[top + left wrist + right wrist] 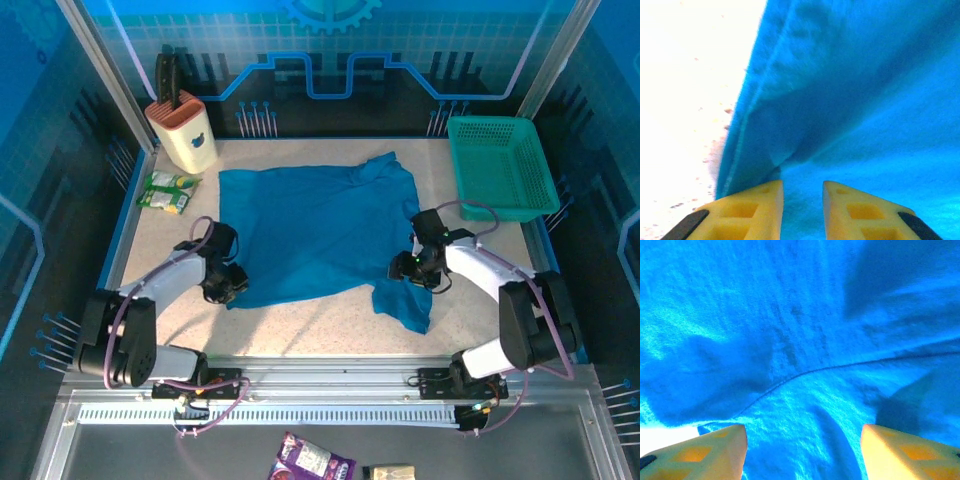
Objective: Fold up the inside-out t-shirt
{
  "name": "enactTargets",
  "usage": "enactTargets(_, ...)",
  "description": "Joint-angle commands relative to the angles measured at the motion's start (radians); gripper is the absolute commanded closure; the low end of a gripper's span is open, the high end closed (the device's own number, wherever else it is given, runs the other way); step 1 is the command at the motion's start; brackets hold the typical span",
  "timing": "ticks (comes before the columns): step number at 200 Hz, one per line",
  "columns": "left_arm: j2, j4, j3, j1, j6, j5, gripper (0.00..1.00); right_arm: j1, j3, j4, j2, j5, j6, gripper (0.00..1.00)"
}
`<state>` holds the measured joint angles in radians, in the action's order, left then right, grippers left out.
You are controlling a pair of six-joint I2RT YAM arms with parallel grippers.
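Observation:
The inside-out t-shirt (320, 235) lies spread on the table, plain blue, with a flap hanging toward the front right. My left gripper (228, 285) is low at the shirt's front left corner. In the left wrist view, the left gripper (802, 185) has its yellow fingers a little apart, cloth (855, 100) lies in the gap, and a fold rises from the left fingertip. My right gripper (405, 268) rests at the shirt's right side. In the right wrist view it (804, 427) stands wide open over cloth (790, 315) crossed by a dark seam.
A teal-green mesh basket (500, 165) stands at the back right. A cream holder with black handles (183, 130) and a green snack packet (168, 192) sit at the back left. Bare tabletop (300, 325) lies in front of the shirt. Packets (313, 462) lie below the rail.

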<state>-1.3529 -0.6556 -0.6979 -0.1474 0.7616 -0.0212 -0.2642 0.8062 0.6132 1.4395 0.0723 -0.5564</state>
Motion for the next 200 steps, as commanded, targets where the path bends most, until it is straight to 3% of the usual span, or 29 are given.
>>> enactTargets(1,0.042,-0.048,0.009,0.051,0.001,0.024,0.72,0.039,-0.036,0.079,-0.075,-0.05,-0.001,0.37)
enactTargets(36,0.076,-0.069,-0.02,0.071,-0.018,-0.002,0.73,0.053,-0.105,0.146,-0.172,-0.062,-0.054,0.42)
enactTargets(76,0.101,-0.082,-0.042,0.071,-0.019,-0.002,0.75,0.02,-0.156,0.279,-0.239,-0.199,-0.197,0.47)
enactTargets(129,0.105,-0.085,-0.035,0.071,-0.019,-0.009,0.76,-0.1,-0.191,0.328,-0.283,-0.208,-0.387,0.49)
enactTargets(200,0.112,-0.078,-0.02,0.071,-0.009,-0.012,0.76,-0.12,-0.216,0.32,-0.328,-0.127,-0.52,0.56)
